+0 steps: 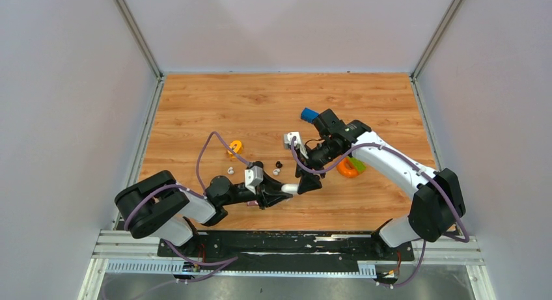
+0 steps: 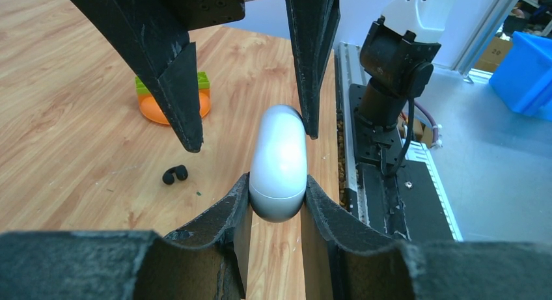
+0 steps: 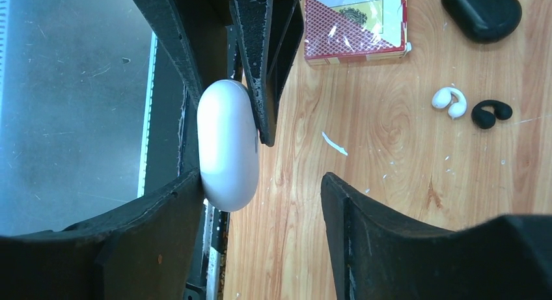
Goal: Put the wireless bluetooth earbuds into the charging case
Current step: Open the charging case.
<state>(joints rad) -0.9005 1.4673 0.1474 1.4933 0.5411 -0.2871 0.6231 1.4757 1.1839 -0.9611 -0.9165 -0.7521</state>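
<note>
Gripping the white charging case (image 2: 278,158) by its near end in the left pincer (image 2: 276,186), fingers drawn in tight against both flanks. Lid shut, with a faint seam about level with those fingertips. Standing wide at the right pincer (image 3: 260,179), with nothing in hold: one finger touching the case's far end, the other well apart over bare table (image 1: 260,105). Lying out beyond that free finger: one black earbud (image 3: 491,112), just beside a white earbud (image 3: 450,101). Farther off, a black case (image 3: 482,10) and a pack of playing cards (image 3: 355,23). No second black earbud made out with certainty. Probably at the lid-opening step, judging by the shut case and the loose bud. To do it well: hold the left grip firm but, if possible, clear of the seam, so as not to pinch the lid closed. Set the right fingertip on the lid's edge rather than on the rounded end, since the glossy shell likely slips. Lever slowly away from the hinge; hinge side not readable here. Watch for the case twisting or squirting out of the left fingers.
</note>
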